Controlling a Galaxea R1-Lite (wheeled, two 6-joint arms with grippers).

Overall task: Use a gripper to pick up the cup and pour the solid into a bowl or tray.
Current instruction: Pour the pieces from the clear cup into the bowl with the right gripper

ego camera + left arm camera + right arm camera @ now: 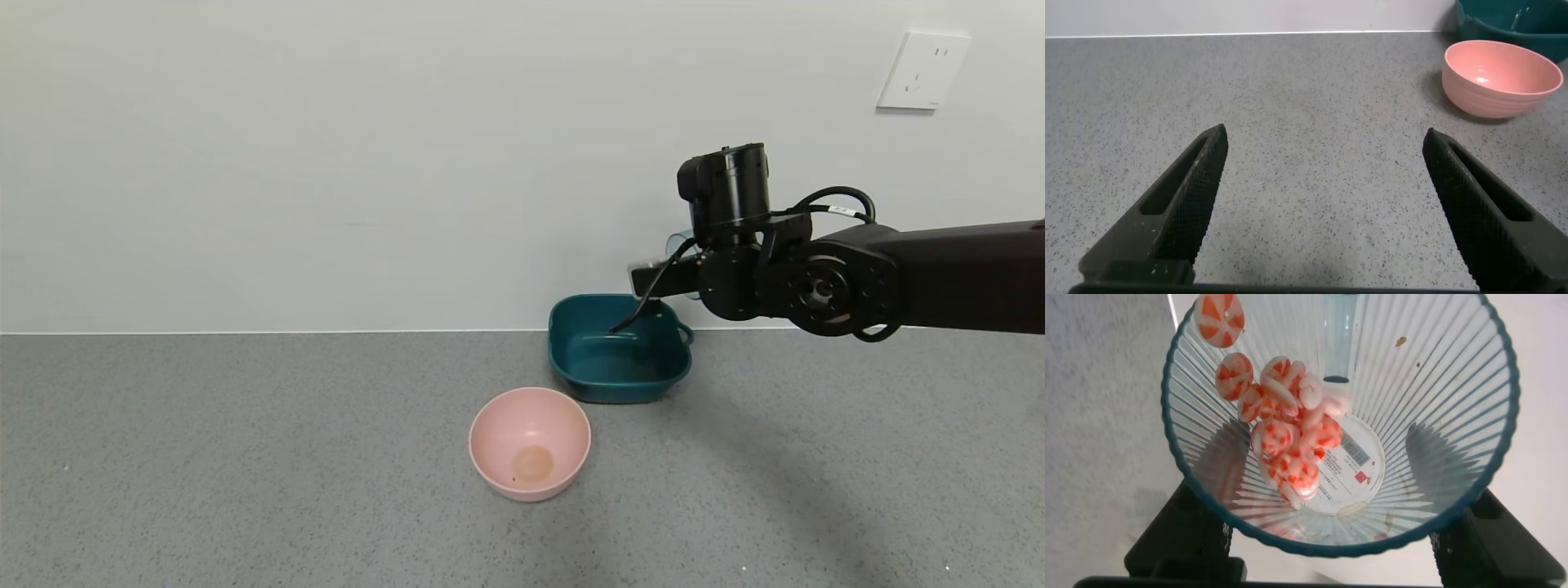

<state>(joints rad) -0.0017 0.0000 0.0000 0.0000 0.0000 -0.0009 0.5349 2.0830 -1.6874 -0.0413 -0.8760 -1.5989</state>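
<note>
Nearest, the left gripper [1323, 212] hovers low over the grey tabletop [245, 457], its fingers spread wide with nothing between them. Beyond sits a round pink bowl [529, 442], then the dark teal basin [618, 351] by the wall. Above the basin, the right gripper [1331, 539] pinches the ribbed cup [1437, 433], tipped, with white-and-orange pieces [1286, 416] sliding toward its rim.

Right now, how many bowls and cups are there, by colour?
Pink bowl: 1
Dark teal basin: 1
Pale blue ribbed cup, held tipped by the right gripper above the basin: 1
Total: 3

The left gripper hangs open over the table. The little red-and-white pieces in the cup are too piled to count.
</note>
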